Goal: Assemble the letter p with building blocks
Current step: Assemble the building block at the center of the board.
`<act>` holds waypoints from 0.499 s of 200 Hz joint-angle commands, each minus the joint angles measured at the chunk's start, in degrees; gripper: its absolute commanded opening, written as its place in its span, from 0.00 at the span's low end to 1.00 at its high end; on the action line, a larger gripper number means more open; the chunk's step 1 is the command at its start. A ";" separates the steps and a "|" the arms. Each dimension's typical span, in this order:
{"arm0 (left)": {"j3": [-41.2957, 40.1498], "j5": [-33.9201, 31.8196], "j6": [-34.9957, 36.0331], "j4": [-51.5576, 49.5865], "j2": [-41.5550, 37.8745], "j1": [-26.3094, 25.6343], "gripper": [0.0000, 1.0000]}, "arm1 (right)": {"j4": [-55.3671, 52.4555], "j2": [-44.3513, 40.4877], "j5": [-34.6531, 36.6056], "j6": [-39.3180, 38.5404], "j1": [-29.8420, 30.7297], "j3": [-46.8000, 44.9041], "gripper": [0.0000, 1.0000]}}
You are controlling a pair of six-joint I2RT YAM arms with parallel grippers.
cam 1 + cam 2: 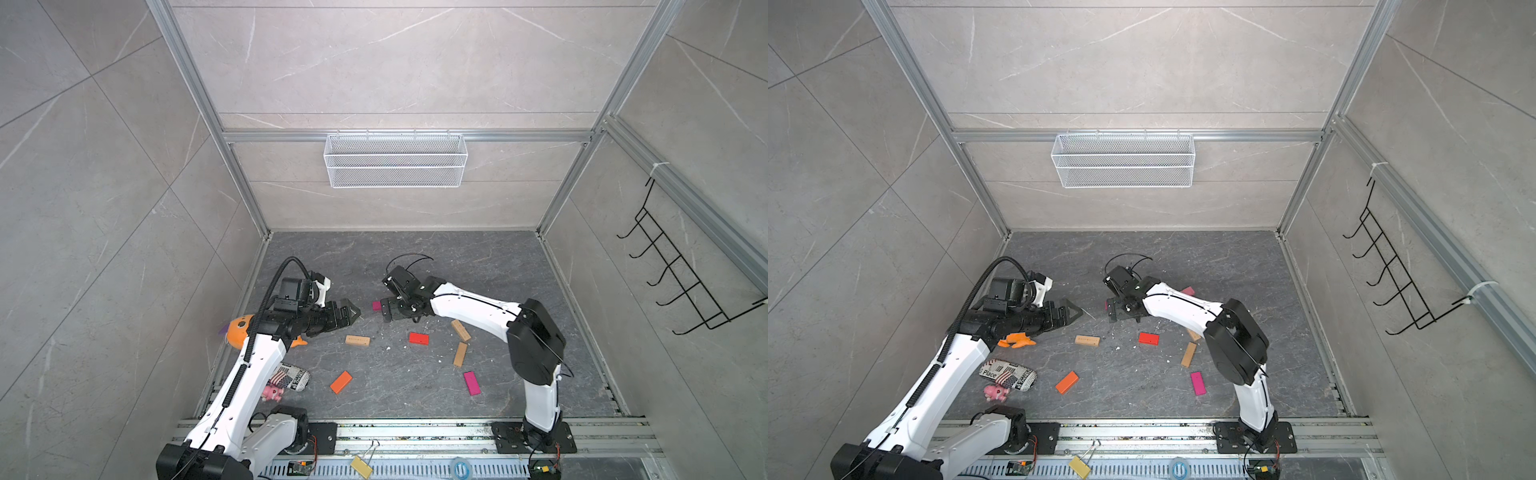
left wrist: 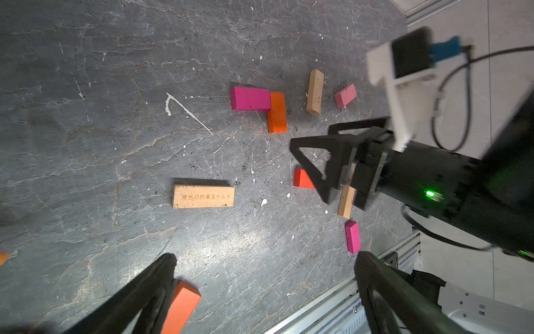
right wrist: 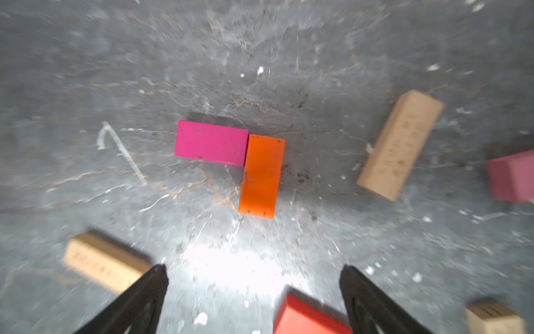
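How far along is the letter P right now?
Done: a magenta block and an orange block touch, forming one corner. In hand: nothing; the left tool and right tool are open. Left: the stem and remaining loop; a tan block and red block lie loose.

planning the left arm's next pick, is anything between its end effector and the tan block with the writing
Nothing visible does. In the left wrist view the tan block lies flat on bare floor ahead of the open left end effector. The orange block beside one finger and the red block sit off to the sides.
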 commanded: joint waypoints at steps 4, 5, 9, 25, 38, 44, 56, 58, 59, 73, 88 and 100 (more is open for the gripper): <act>0.69 -2.54 -0.21 -1.15 0.81 0.48 1.00 | 3.06 -7.01 -2.01 -2.91 -1.43 -6.46 1.00; 0.61 -2.63 -0.21 -1.17 0.83 0.48 1.00 | 3.16 -7.25 -2.10 -2.95 -1.45 -6.74 1.00; 0.69 -3.00 -0.28 -1.26 0.98 0.48 1.00 | 3.60 -8.31 -2.36 -3.14 -1.80 -7.85 1.00; 0.54 -3.54 -0.94 -1.35 1.86 0.48 1.00 | 5.01 -12.16 -3.44 -3.51 -2.97 -12.21 1.00; 0.14 -3.80 -2.32 -0.96 2.41 0.41 1.00 | 6.41 -15.17 -4.31 -3.60 -4.06 -15.85 1.00; -0.08 -3.98 -3.65 -0.72 2.76 0.39 1.00 | 7.17 -16.69 -4.83 -3.71 -4.55 -17.55 1.00; -1.37 -4.13 -7.22 0.96 2.99 0.15 1.00 | 7.72 -19.11 -5.55 -3.69 -5.44 -20.27 1.00; -1.86 -4.01 -7.93 1.34 3.03 0.13 0.99 | 7.80 -19.54 -5.71 -3.69 -5.56 -20.70 1.00; -2.03 -3.98 -8.37 1.53 2.95 0.13 0.99 | 7.81 -19.67 -5.70 -3.69 -5.63 -20.89 1.00; -5.28 -3.39 -13.75 4.67 2.70 -0.12 0.99 | 7.99 -22.24 -6.61 -3.84 -6.58 -23.33 1.00; -6.93 -4.62 -18.26 6.44 2.71 -2.42 0.97 | 8.90 -24.70 -7.85 -4.28 -7.43 -26.04 1.00; -7.03 -9.47 -22.51 5.97 2.82 -5.90 0.96 | 9.63 -26.01 -8.47 -4.48 -7.94 -27.88 1.00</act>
